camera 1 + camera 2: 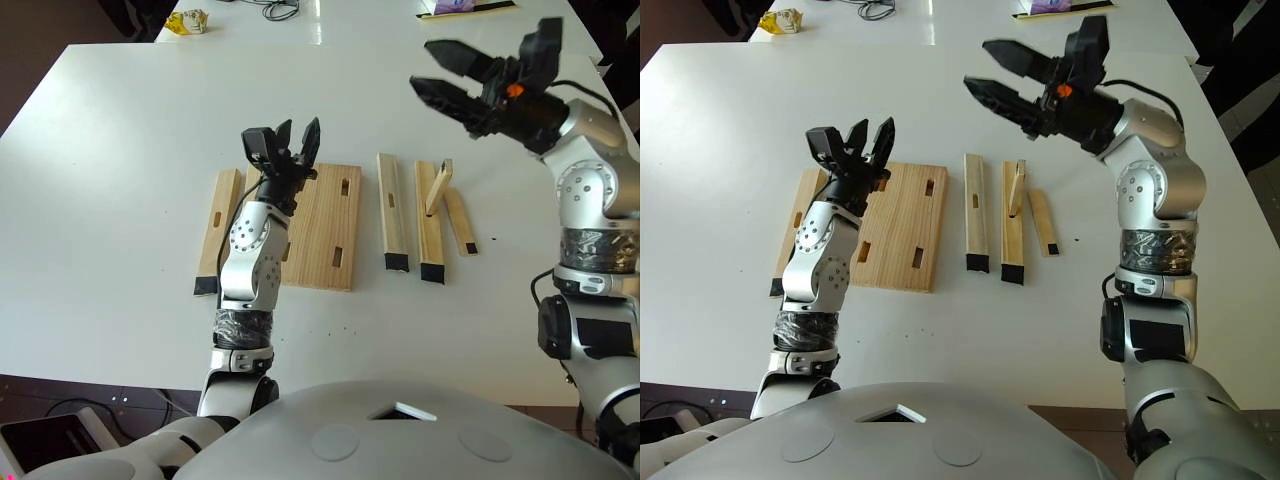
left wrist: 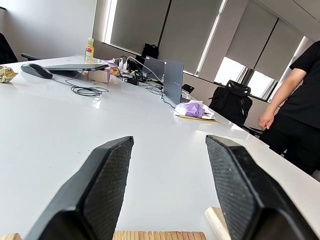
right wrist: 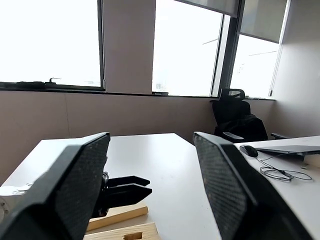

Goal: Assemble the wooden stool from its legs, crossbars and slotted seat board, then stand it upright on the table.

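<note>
The slotted seat board lies flat mid-table, with one leg along its left side. To its right lie two more legs, a short crossbar, and another crossbar leaning tilted on the second leg. My left gripper is raised over the board's left part, open and holding nothing. My right gripper hovers high above the table behind the right-hand pieces, open and holding nothing. The right wrist view has the left gripper beyond its own fingers.
A yellow wrapper and cables lie on the far table. A purple bag, a laptop and a bottle sit on it too. The white table has free room left and front.
</note>
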Motion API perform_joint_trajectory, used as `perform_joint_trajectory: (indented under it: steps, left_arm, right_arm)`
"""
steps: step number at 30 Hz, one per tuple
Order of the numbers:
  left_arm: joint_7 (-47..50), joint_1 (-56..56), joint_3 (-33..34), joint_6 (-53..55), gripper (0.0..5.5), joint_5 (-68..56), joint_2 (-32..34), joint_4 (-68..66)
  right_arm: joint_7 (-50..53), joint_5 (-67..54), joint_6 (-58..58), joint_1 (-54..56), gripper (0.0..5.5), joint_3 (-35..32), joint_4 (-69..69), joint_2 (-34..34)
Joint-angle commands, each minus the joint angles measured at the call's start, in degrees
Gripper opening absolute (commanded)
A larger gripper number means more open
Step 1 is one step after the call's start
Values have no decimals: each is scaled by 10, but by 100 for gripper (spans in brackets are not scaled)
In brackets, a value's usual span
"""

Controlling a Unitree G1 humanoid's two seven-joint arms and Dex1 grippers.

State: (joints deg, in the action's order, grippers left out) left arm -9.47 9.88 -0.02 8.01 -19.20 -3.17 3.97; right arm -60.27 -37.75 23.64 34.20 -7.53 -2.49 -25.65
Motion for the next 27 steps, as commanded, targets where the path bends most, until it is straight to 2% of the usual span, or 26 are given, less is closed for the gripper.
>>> perform_joint_trajectory:
  steps: [1, 5, 7, 18, 22, 27]
  left_arm:
    - [4, 3, 4, 3, 268, 2, -5, -3]
    - [6, 2, 6, 3, 268, 3, -4, -1]
    - [8, 0, 8, 4, 268, 3, -2, 1]
    - [4, 14, 12, 4, 268, 0, 1, -9]
    - [11, 8, 18, -1, 268, -2, -4, -5]
    - [28, -7, 29, -13, 268, 3, -11, 5]
  right_arm:
    - [12, 80, -32, -29, 309, 51, -35, -11]
    - [14, 212, -93, -73, 309, 148, -147, -28]
    - [3, 218, -103, -85, 309, 159, -162, -23]
    - [35, 77, -31, -43, 309, 56, -44, 6]
    - [64, 54, 6, -6, 309, 19, 4, -19]
    - [50, 17, 77, 0, 309, 14, 79, -62]
